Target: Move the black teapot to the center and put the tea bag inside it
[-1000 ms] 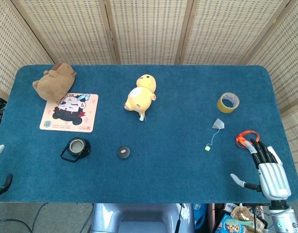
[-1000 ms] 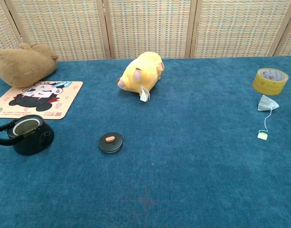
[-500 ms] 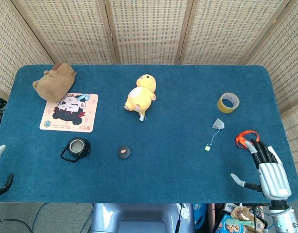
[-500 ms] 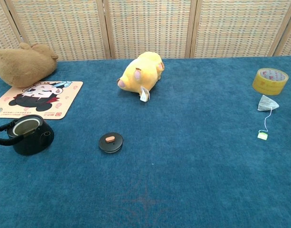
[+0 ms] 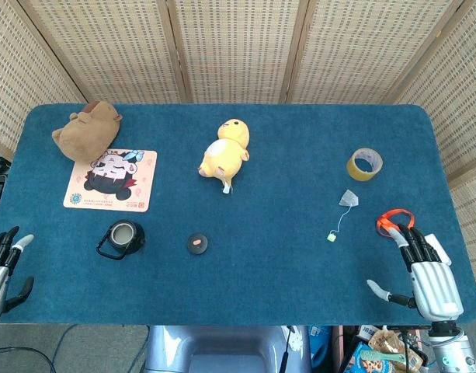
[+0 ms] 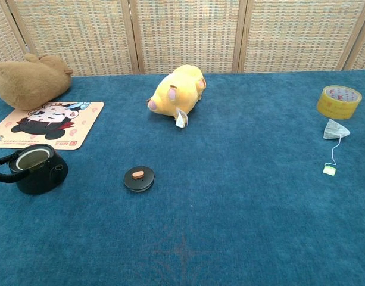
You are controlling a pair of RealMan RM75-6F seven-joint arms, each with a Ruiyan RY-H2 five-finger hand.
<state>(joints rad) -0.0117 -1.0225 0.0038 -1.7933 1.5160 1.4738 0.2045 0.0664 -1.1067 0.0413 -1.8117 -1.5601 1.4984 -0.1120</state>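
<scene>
The black teapot [image 5: 123, 237] [image 6: 34, 170] stands lidless at the left front of the blue table, its handle turned to the left. Its round black lid [image 5: 196, 243] [image 6: 139, 178] lies flat a little to its right. The tea bag [image 5: 349, 199] [image 6: 336, 128] lies at the right, its string running down to a small green tag [image 5: 331, 236] [image 6: 329, 170]. My left hand [image 5: 1, 268] shows at the table's left front corner, fingers apart, holding nothing. My right hand [image 5: 425, 269] hovers at the right front edge, fingers spread and empty. Neither hand appears in the chest view.
A yellow plush [image 5: 224, 155] lies at the back centre. At the back left are a brown plush [image 5: 86, 130] and a printed mat [image 5: 112, 179]. A tape roll [image 5: 364, 164] sits behind the tea bag, and an orange strap lies by my right hand.
My left hand has come further into the head view at the left front corner, its fingers now showing. My right hand has barely shifted. Nothing on the table has moved.
</scene>
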